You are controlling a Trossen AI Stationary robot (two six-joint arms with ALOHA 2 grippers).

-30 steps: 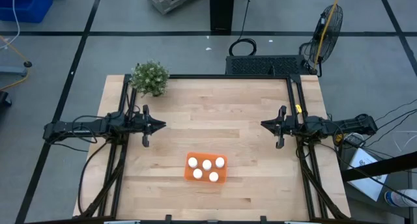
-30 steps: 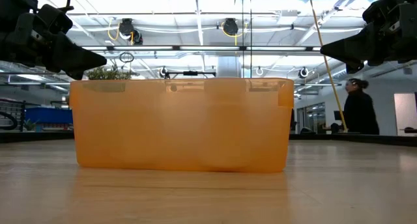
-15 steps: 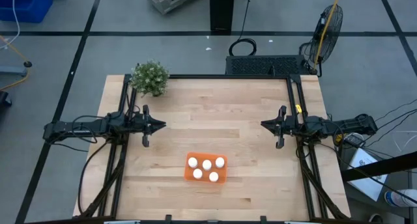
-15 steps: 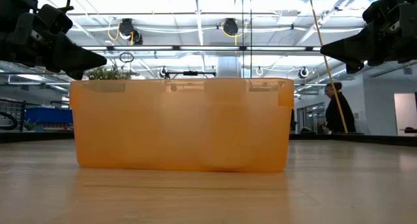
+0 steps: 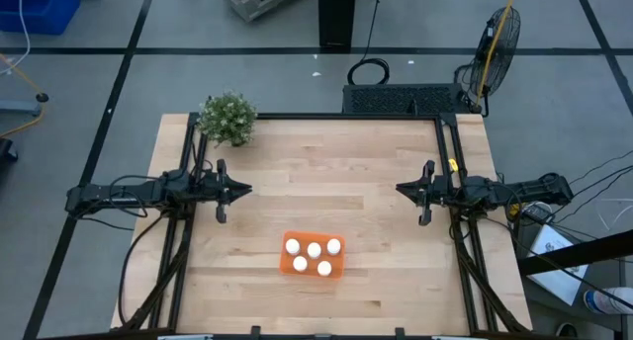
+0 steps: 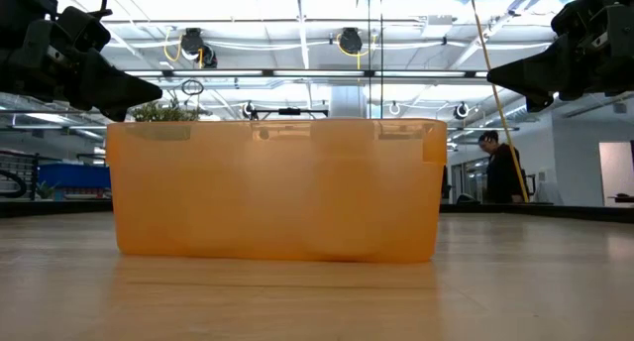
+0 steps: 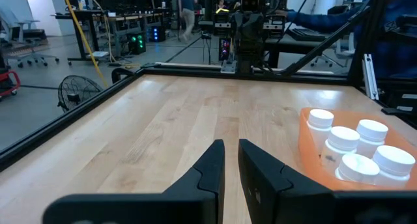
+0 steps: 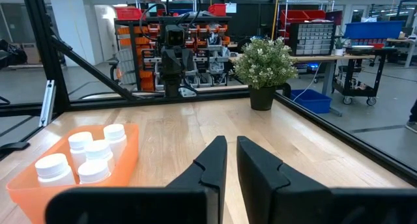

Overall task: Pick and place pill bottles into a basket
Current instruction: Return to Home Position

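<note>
Five small white capped pill bottles [image 5: 314, 249] in shallow orange plastic basket [image 6: 277, 192], mid-tabletop [image 5: 326, 172], toward edge far from green potted plant [image 5: 227, 118]. Left claw [image 5: 244, 190], right claw [image 5: 401, 189] closed, empty, near side edges. Likely homing step; next: just park arms.

high: straight down over whole bench [image 5: 326, 182] | low: bench-top level, close against basket [image 6: 277, 192] wall, facing the room | wrists: low across bench from opposite sides of basket, facing each other | shared by all: basket
</note>
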